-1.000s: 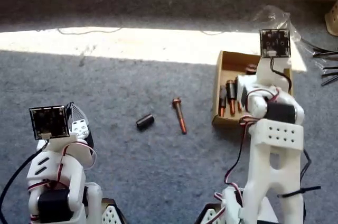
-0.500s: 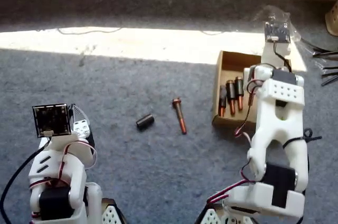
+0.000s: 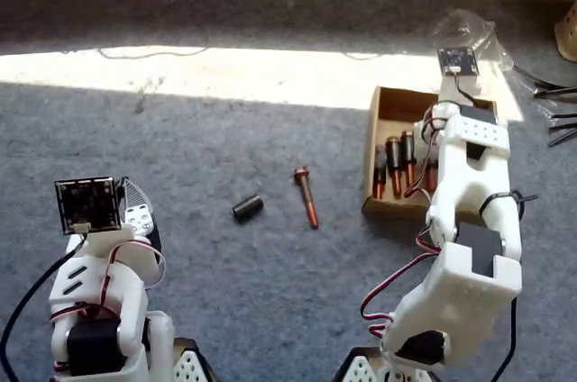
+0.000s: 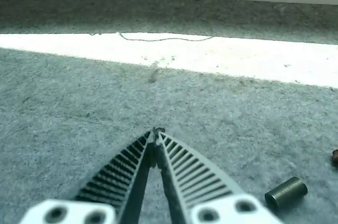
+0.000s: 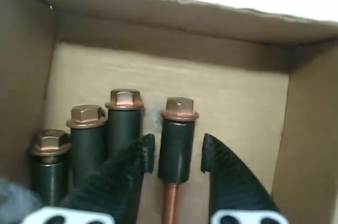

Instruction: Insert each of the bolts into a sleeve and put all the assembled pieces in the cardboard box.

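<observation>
The cardboard box (image 3: 389, 108) lies on the grey carpet at the right and holds several bolts set in dark sleeves (image 3: 394, 159). My right arm (image 3: 469, 184) stretches over the box. In its wrist view the right gripper (image 5: 177, 152) stands open, its fingers on either side of one assembled piece (image 5: 177, 142) lying on the box floor (image 5: 232, 102), beside three others (image 5: 87, 134). A loose copper bolt (image 3: 306, 197) and a loose dark sleeve (image 3: 247, 208) lie apart mid-carpet. My left gripper (image 4: 156, 133) is shut and empty near the lower left (image 3: 133, 193), with the sleeve (image 4: 285, 193) off to its side.
A clear plastic bag (image 3: 469, 26) lies behind the box. Black cables (image 3: 554, 116) run along the right edge. A bright sunlit strip (image 3: 225, 71) crosses the carpet at the back, below the wall.
My right arm has stretched forward and down over the box, and its wrist now sits lower inside it. The left arm has barely shifted. Loose bolt and sleeve have not moved.
</observation>
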Available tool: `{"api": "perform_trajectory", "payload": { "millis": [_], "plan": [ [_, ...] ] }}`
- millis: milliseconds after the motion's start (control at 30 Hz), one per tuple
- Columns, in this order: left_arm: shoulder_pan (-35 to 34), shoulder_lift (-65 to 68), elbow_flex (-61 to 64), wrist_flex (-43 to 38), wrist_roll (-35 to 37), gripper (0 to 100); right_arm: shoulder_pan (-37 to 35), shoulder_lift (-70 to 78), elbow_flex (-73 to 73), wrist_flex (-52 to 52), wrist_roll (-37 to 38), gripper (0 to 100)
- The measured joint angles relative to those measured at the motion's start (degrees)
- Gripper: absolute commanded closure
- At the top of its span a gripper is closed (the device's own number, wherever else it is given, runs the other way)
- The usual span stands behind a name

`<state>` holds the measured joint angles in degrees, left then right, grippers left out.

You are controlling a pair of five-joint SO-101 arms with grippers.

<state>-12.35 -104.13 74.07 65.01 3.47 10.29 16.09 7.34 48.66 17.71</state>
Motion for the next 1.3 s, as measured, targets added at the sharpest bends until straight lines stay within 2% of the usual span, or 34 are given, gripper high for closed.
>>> {"api": "perform_trajectory", "payload": {
  "millis": [267, 433, 700, 900, 1067, 1200, 1300],
  "plan": [
    [0.09, 0.0, 0.18, 0.0, 0.0, 98, 0.09, 0.0, -3.78, 0.35, 0.0, 86.4],
    [0.09, 0.0, 0.18, 0.0, 0.0, 98, -2.37, -0.09, -11.08, 10.2, 0.0, 86.4],
    [0.09, 0.0, 0.18, 0.0, 0.0, 99, -16.7, -8.88, -14.86, 23.56, 0.0, 86.4],
    [0.09, 0.0, 0.18, 0.0, 0.0, 99, -29.63, -18.9, -14.95, 27.08, 0.79, 86.4],
    [0.09, 0.0, 0.18, 0.0, 0.0, 99, -36.4, -21.45, -12.4, 27.08, 11.6, 86.4],
    [0.09, 0.0, 0.18, 0.0, 0.0, 99, -40.97, -21.45, -7.21, 27.08, 24.88, 86.4],
    [-2.81, 0.0, 0.18, 0.0, 0.0, 98, -44.4, -21.45, -1.93, 27.08, 35.78, 86.4]
  ]
}}
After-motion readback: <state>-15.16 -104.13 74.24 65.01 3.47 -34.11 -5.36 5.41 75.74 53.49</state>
